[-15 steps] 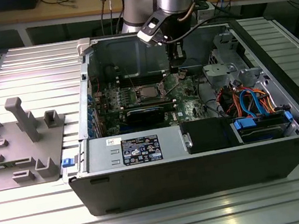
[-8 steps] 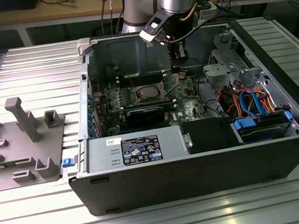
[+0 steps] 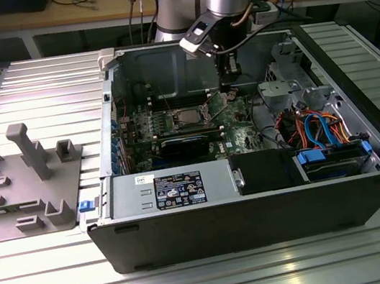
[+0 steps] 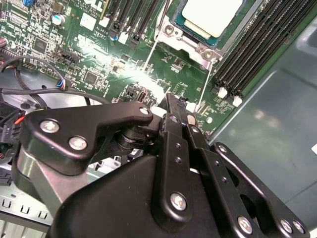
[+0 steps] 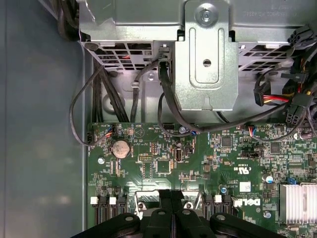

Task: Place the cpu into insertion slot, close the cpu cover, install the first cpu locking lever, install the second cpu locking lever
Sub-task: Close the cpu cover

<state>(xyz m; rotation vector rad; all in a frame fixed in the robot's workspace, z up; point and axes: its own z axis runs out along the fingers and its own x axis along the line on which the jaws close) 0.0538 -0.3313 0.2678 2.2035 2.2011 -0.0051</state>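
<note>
The cpu (image 4: 210, 15) has a dull silvery metal top, the circuit board (image 4: 124, 64) looks glossy green, the gripper (image 4: 171, 101) matt black.

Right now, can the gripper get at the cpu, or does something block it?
Probably yes. The case is open, the gripper hangs over the board close to the cpu, and nothing stands between them.

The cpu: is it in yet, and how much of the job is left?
Done: the cpu sits seated in the board, and the cover seems to lie down around it. In hand: the shut gripper is low over the board, its tip near one thin lever. Left: both levers look unlatched, standing away from the cover.
</note>
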